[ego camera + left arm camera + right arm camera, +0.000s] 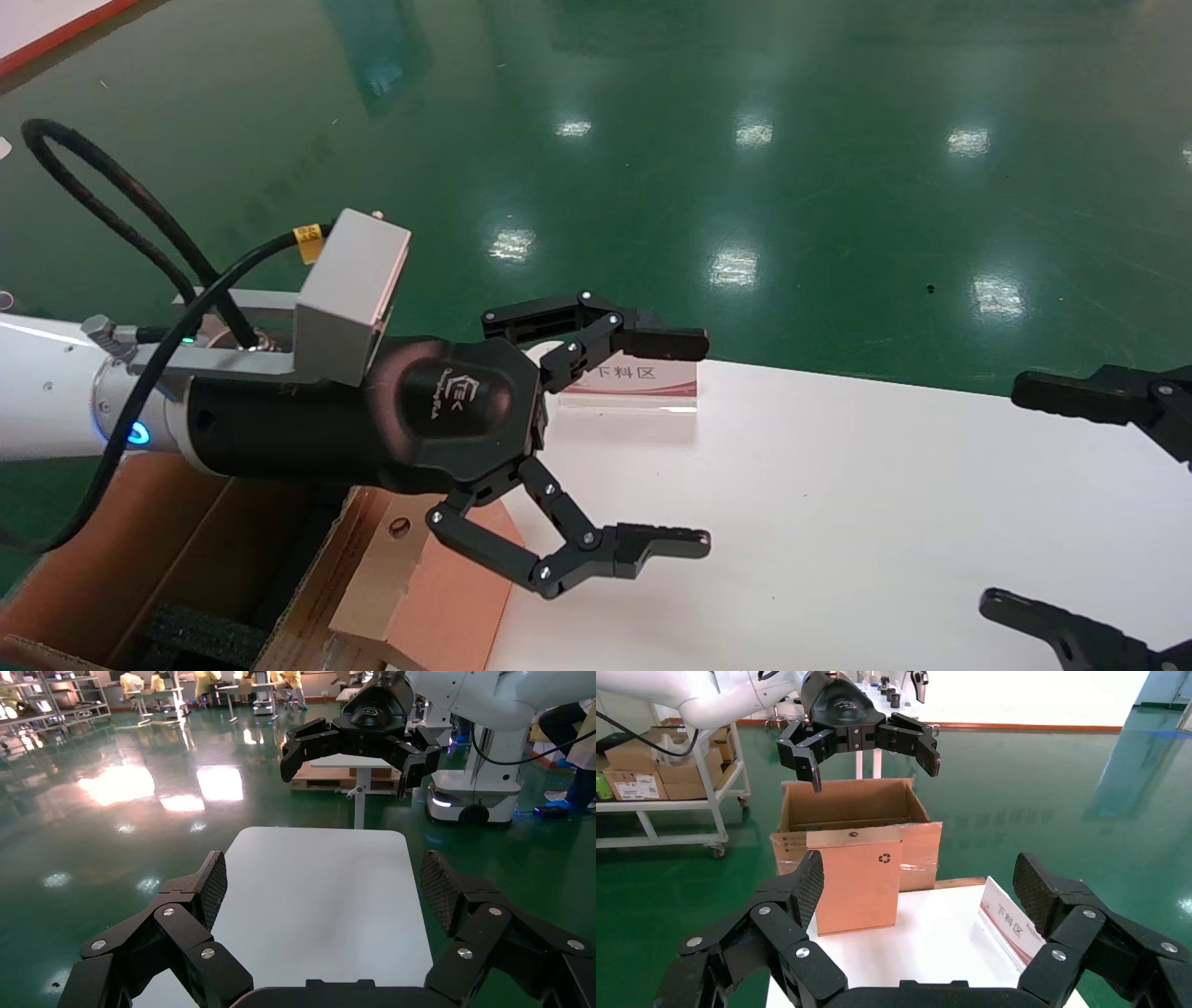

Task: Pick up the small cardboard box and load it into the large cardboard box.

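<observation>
Still pre-grasp: left gripper (pixel 643 447) splayed empty above small cardboard box (pixel 854 881), which leans on large cardboard box (pixel 807 815); right gripper (pixel 916 892) spread, idle; next, descend and pinch.

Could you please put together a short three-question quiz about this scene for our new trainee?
1. True or false: the left gripper is shut on the small cardboard box.
2. Where does the small cardboard box stand? A) flat inside the large cardboard box; B) upright at the edge of the white table, against the large box; C) on the green floor.
3. Fill in: the sign with red trim stands on the white ______.

Key:
1. False; its jaws are open and empty, above the box.
2. B.
3. table. The right gripper, also open, hovers over its far side.
</observation>
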